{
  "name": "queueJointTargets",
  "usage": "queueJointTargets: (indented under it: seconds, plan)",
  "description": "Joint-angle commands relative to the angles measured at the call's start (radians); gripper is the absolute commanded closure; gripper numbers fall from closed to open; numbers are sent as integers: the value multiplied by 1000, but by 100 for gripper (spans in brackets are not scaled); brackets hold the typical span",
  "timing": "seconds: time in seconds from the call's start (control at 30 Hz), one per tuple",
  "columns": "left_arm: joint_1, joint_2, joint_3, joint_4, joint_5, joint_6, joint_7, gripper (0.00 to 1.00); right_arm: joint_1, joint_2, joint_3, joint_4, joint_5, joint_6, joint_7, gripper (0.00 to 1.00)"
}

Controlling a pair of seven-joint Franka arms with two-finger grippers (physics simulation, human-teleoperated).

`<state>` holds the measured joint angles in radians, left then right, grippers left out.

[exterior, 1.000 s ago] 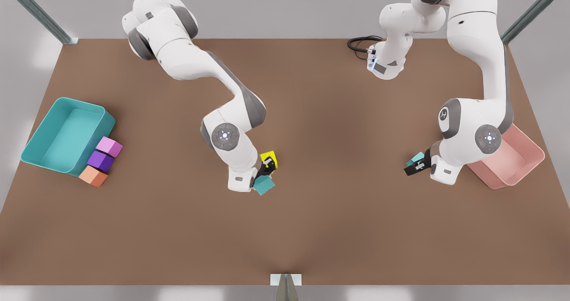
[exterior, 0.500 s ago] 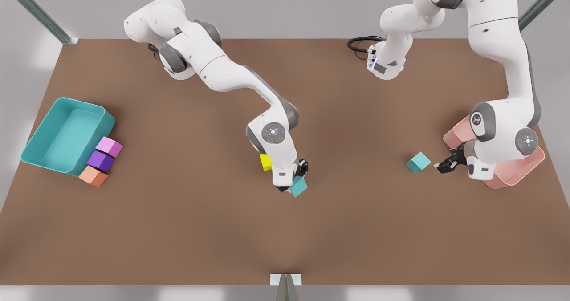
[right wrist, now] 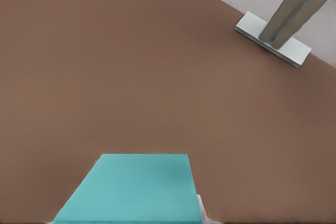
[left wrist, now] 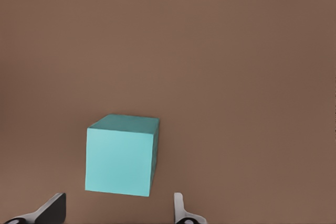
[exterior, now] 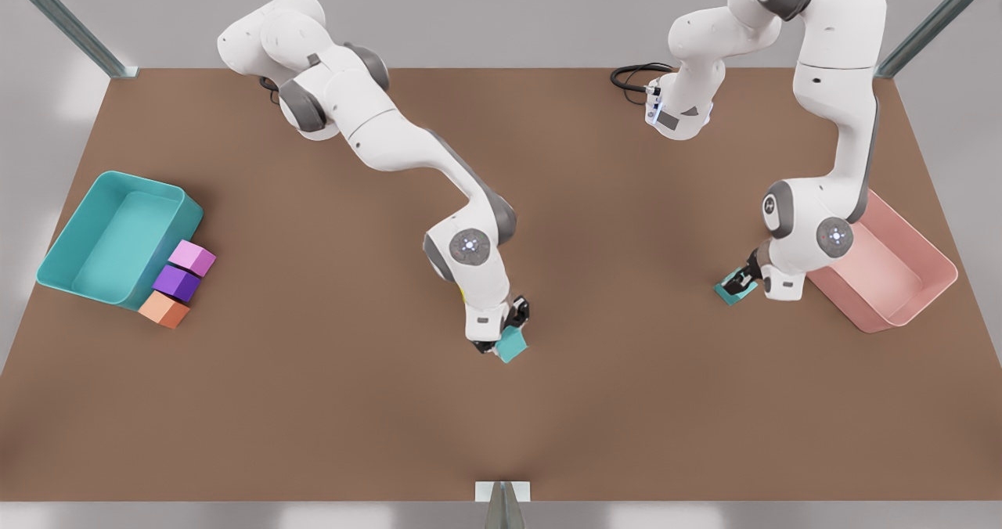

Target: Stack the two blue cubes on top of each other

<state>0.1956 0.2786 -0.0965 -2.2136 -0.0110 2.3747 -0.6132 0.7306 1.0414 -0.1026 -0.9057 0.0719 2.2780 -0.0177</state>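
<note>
1. The right hand was closed on the carried blue cube, well apart from the pink bin, out over the middle of the tabletop. In the right wrist view this cube sat close under the camera.
2. The left hand hovered over the resting blue cube, which lay on the tabletop just beside the pink bin, on the front view's left of it. Its fingers were spread wide with nothing between them, and the cube lay just ahead of them.
3. The step in hand looked like bringing the carried cube across toward the pink bin and setting it on the resting one. To do it well, the left hand should lift clear first, since it was occupying the space above the landing face.
4. The carried cube looked turned relative to the resting one, so its faces should be squared up before lowering, and it should be released only once it sits flat.
5. The stretch of tabletop between the carried cube and the resting one was bare, leaving an open path. The bin's wall and the left arm's wrist were the nearest things to avoid on arrival.
</note>
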Motion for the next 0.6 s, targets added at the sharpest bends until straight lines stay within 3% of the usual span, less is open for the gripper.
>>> queueJointTargets:
  seconds: [0.0, 0.57]
  plan:
    - [10, 7, 0, -3, 43, 121, -76, 0, 7, 3, 1, 1, -44, -49, 119, 74]
    - [21, 54, 0, -29, 60, 161, -74, 0, 67, 114, -16, -1, -46, 156, 144, 68]
